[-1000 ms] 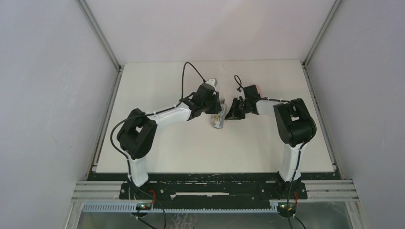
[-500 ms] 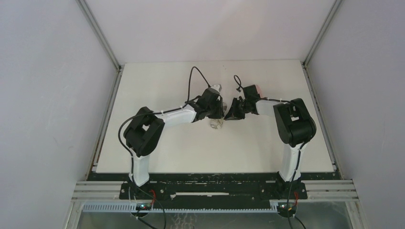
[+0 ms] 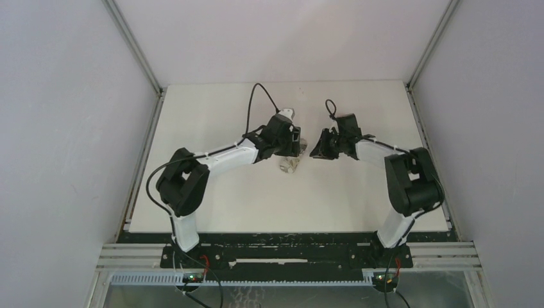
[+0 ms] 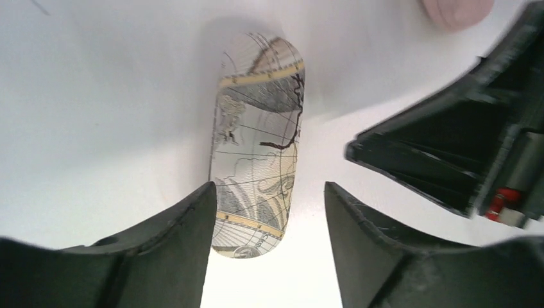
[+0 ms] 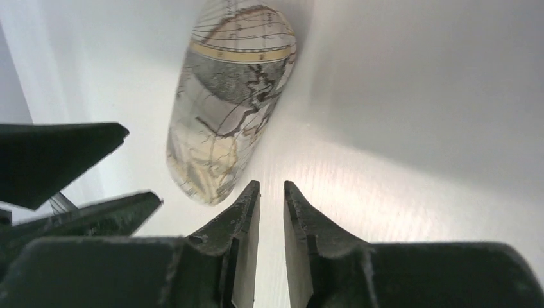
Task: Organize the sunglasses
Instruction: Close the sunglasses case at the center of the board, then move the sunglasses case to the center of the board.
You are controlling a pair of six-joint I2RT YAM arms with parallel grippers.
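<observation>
**Both grippers at map-print case, no sunglasses in sight**

Two arms reach in over the white table (image 3: 224,192) and meet near its middle, tips facing each other.

Left gripper (image 4: 269,189): jaws wide apart, holding nothing. It hangs over the near end of an oblong case with an old-map print (image 4: 256,141). That end of the case sits in the gap between the fingers. The left finger (image 4: 186,224) overlaps the case's edge in the wrist view; can't tell if it touches.

Right gripper (image 5: 271,186): jaws barely parted, thin slit, bare table visible through it, nothing gripped. It sits just beside the case (image 5: 228,102), off to one side, not on it. The left gripper's dark fingers (image 5: 64,167) show at the left of this view.

From above, the case (image 3: 290,163) lies flat on the table, just below the left gripper (image 3: 292,140), with the right gripper (image 3: 315,149) close by on the other side.

A pink rounded object (image 4: 457,9) is cut off at the top edge of the left wrist view.

The sunglasses show in none of the views; can't tell where they are.
</observation>
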